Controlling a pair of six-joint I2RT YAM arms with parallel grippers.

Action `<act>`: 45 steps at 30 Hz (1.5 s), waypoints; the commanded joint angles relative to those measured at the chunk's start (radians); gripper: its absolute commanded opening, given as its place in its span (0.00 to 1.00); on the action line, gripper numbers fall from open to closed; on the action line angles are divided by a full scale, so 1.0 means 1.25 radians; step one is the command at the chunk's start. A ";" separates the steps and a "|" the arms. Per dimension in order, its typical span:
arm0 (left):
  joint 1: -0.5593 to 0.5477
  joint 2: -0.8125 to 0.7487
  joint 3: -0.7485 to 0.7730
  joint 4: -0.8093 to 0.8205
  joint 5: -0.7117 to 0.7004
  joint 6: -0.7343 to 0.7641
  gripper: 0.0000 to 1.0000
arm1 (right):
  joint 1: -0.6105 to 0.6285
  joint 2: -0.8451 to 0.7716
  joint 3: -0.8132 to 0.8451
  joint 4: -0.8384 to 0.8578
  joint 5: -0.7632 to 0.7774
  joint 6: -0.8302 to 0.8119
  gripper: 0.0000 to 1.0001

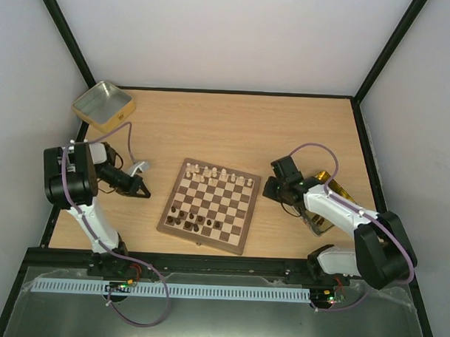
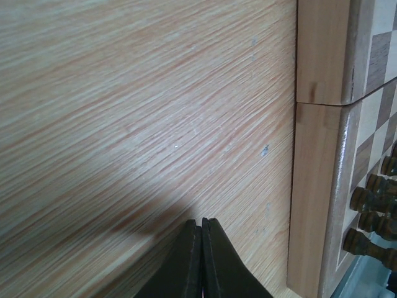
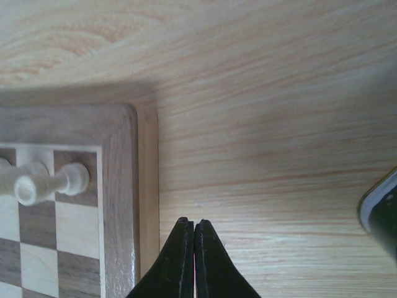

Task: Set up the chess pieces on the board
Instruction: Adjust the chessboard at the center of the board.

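The board [image 1: 212, 205] lies in the middle of the table. Several pale cream chess pieces [image 1: 219, 175] stand along its far rows and several dark brown pieces [image 1: 196, 221] along its near rows. My left gripper [image 1: 145, 193] is shut and empty over bare table, left of the board. In the left wrist view my gripper [image 2: 202, 221] is shut, with the board's edge [image 2: 316, 186] and dark pieces [image 2: 372, 205] to the right. My right gripper [image 1: 271, 194] is shut and empty just right of the board. The right wrist view shows it [image 3: 193, 222] beside the board's corner [image 3: 118, 161] and a cream piece [image 3: 49, 183].
An open gold tin [image 1: 103, 105] stands at the far left corner. Another gold tin [image 1: 327, 205] lies under my right arm; its dark edge shows in the right wrist view [image 3: 381, 214]. Black frame posts rise at the back corners.
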 commanded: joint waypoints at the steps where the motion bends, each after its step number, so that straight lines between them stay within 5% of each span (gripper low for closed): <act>1: -0.026 0.021 -0.040 0.086 -0.093 -0.029 0.02 | 0.021 0.006 -0.039 0.045 -0.012 0.025 0.02; 17: -0.151 0.025 -0.067 0.077 -0.100 -0.026 0.02 | 0.025 0.119 -0.089 0.181 -0.095 0.034 0.02; 45: -0.258 0.040 -0.042 0.022 -0.034 0.041 0.02 | 0.004 0.296 0.069 0.188 -0.113 -0.011 0.02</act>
